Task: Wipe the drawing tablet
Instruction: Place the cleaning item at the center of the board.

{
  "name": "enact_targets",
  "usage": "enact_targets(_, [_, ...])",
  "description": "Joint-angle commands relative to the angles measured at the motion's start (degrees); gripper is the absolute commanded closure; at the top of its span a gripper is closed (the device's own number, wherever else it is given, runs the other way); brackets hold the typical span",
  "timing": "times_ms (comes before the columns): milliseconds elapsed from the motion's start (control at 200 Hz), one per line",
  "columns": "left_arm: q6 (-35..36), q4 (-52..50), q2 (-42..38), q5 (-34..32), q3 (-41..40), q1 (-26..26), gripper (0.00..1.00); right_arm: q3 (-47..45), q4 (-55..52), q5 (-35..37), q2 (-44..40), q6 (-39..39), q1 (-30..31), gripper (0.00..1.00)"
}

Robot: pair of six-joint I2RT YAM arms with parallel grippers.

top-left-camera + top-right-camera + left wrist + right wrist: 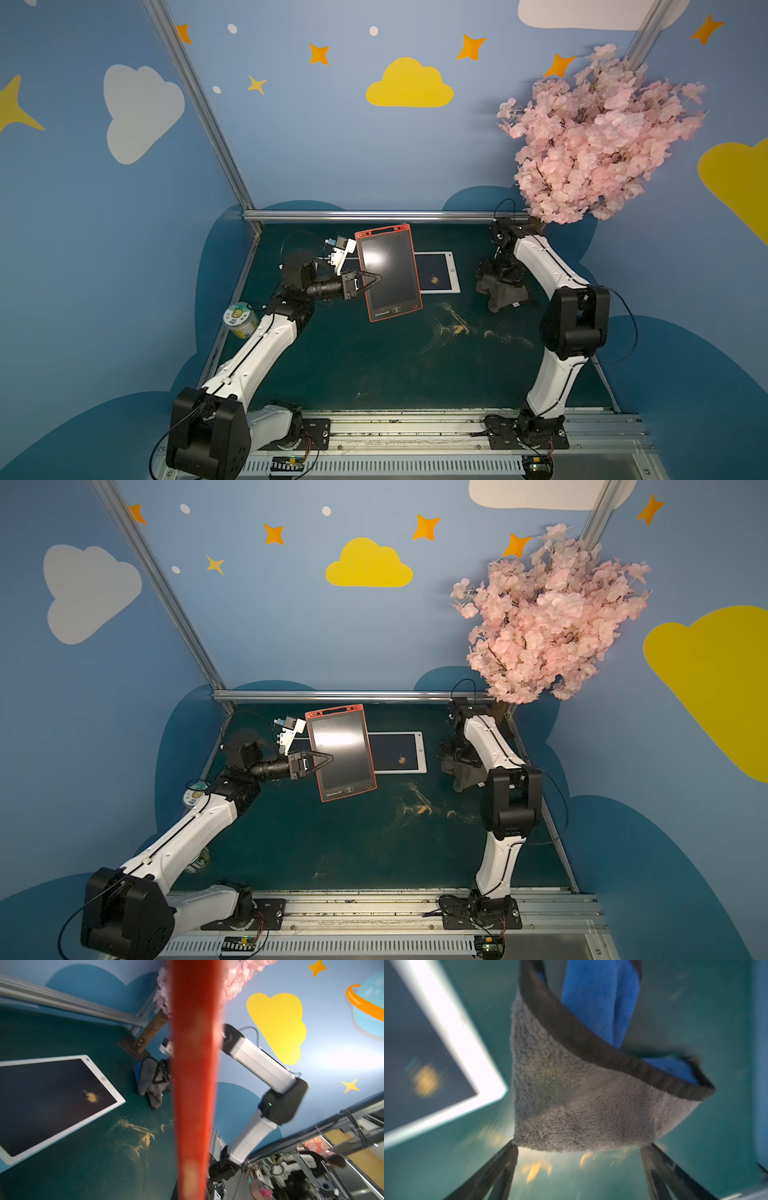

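At the centre of both top views, the left gripper (375,277) pinches the red drawing tablet (390,253) by its left edge, holding it tilted above the green table (353,365). At mid-right, the right gripper (580,1147) stands spread over the grey-blue cloth (505,297). A stained white tablet (436,272) lies flat just right of the red one.

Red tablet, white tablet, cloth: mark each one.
red tablet (392,270), a top view, middle of its dark screen.
white tablet (436,266), a top view, uncovered part of its screen.
cloth (571,1105), right wrist view, grey fleecy face.
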Motion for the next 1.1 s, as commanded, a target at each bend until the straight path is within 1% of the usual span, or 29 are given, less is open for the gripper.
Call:
enact_targets(0, [-3.0, 5.7, 0.2, -11.0, 0.8, 0.0, 0.97, -6.0, 5.4, -15.1, -11.0, -3.8, 2.8, 0.11])
enact_targets(55, [-5.2, 7.9, 1.5, -14.0, 1.1, 0.0, 0.97, -10.2, 9.7, -23.3, -15.7, -5.4, 3.2, 0.12])
enact_targets(80, [-6.5, 8.6, 2.1, -14.9, 1.4, 0.0, 0.97, -11.8, 10.8, -23.3, -17.6, -5.4, 3.2, 0.11])
enact_targets(115, [-7.8, 9.5, 3.2, -15.1, 2.0, 0.0, 0.97, -13.8, 11.4, -16.9, -19.5, -4.8, 3.7, 0.11])
enact_targets(145, [-8.8, 10.0, 4.1, -14.9, 2.7, -0.1, 0.97, -15.7, 12.0, -8.9, -20.9, -0.6, 3.7, 0.11])
enact_targets(185, [-9.6, 10.7, 5.4, -14.0, 3.7, -0.3, 0.97, -18.4, 13.5, -0.7, -22.3, 1.4, 2.8, 0.10])
enact_targets(260, [-10.4, 11.1, 6.9, -12.9, 5.0, -1.0, 0.97, -19.4, 12.3, 1.7, -22.8, 5.2, -2.0, 0.11])
enact_targets(320, [-10.8, 11.2, 7.2, -12.9, 5.3, -1.4, 0.97, -17.1, 8.2, 3.1, -23.0, 7.7, -4.7, 0.11])
enact_targets(370, [-10.7, 11.0, 7.1, -12.9, 5.4, -1.8, 0.97, -14.2, 3.0, 8.5, -23.4, 8.0, -5.1, 0.10])
enact_targets(410, [-10.3, 10.2, 6.8, -12.9, 5.6, -1.8, 0.97, -13.5, 1.8, 12.2, -24.5, 9.7, -5.0, 0.10])
enact_targets(440, [-9.9, 9.3, 6.5, -13.0, 5.7, -2.0, 0.97, -14.4, 3.1, 12.0, -25.9, 9.6, -5.0, 0.10])
enact_targets(510, [-8.6, 7.5, 5.7, -13.1, 5.8, -1.9, 0.97, -19.5, 12.3, 5.8, -30.2, 7.0, -4.9, 0.11])
enact_targets(546, [-7.8, 6.5, 5.3, -13.1, 5.9, -1.9, 0.97, -21.9, 15.0, 4.7, -32.2, 7.4, -4.6, 0.12])
enact_targets(626, [-6.3, 4.4, 4.5, -13.1, 6.4, -1.9, 0.97, -23.8, 14.3, 8.5, -35.3, 12.4, -2.8, 0.13])
enact_targets(671, [-5.7, 3.6, 4.0, -13.2, 6.4, -1.9, 0.97, -25.4, 17.5, 9.4, -36.6, 10.1, -1.1, 0.14])
enact_targets(711, [-5.5, 3.4, 3.6, -13.2, 6.1, -1.9, 0.97, -28.2, 23.8, 6.6, -36.6, 6.4, 0.1, 0.24])
enact_targets(736, [-5.4, 3.4, 3.5, -13.2, 5.9, -1.9, 0.97, -28.6, 24.4, 3.9, -35.6, 5.7, 0.2, 0.30])
enact_targets(756, [-5.4, 3.5, 3.4, -13.1, 5.7, -1.9, 0.97, -27.8, 22.4, 2.9, -34.3, 6.2, 0.0, 0.51])
enact_targets(766, [-5.3, 3.5, 3.4, -13.1, 5.6, -1.9, 0.97, -27.3, 21.2, 2.7, -33.4, 6.8, -0.2, 0.67])
enact_targets(786, [-5.2, 3.5, 3.3, -13.0, 5.6, -1.9, 0.97, -26.2, 19.0, 2.7, -32.0, 8.2, -0.3, 0.94])
enact_targets(791, [-5.2, 3.5, 3.4, -13.0, 5.6, -1.9, 0.97, -25.9, 18.1, 2.8, -31.6, 8.6, -0.3, 0.99])
enact_targets(796, [-5.1, 3.5, 3.4, -12.9, 5.6, -1.9, 0.97, -25.4, 17.2, 2.9, -31.3, 9.1, -0.4, 1.00])
enact_targets(841, [-4.9, 3.6, 3.6, -12.5, 5.5, -1.9, 0.97, -22.0, 9.8, 4.3, -28.2, 13.3, -0.6, 1.00])
enact_targets(891, [-4.7, 3.6, 3.7, -12.0, 5.5, -1.9, 0.97, -19.2, 5.8, 2.0, -25.6, 9.0, -0.9, 1.00])
enact_targets(1011, [-4.7, 5.1, 4.2, -10.9, 4.9, -1.9, 0.97, -19.6, 4.2, 2.9, -26.0, 8.4, -1.1, 1.00])
enact_targets(1026, [-4.5, 5.2, 4.3, -10.8, 4.9, -1.9, 0.97, -19.6, 3.9, 3.7, -26.6, 8.5, -1.2, 0.91])
enact_targets(1066, [-4.2, 5.2, 4.5, -10.3, 4.9, -1.8, 0.97, -19.0, 2.8, 6.9, -28.1, 8.4, -1.3, 0.47])
enact_targets(1081, [-4.1, 5.1, 4.6, -10.2, 5.0, -1.8, 0.97, -18.5, 2.1, 8.6, -28.7, 8.4, -1.3, 0.36])
enact_targets(1096, [-3.9, 5.1, 4.8, -9.9, 5.0, -1.8, 0.97, -18.0, 1.4, 10.3, -29.3, 8.5, -1.2, 0.21])
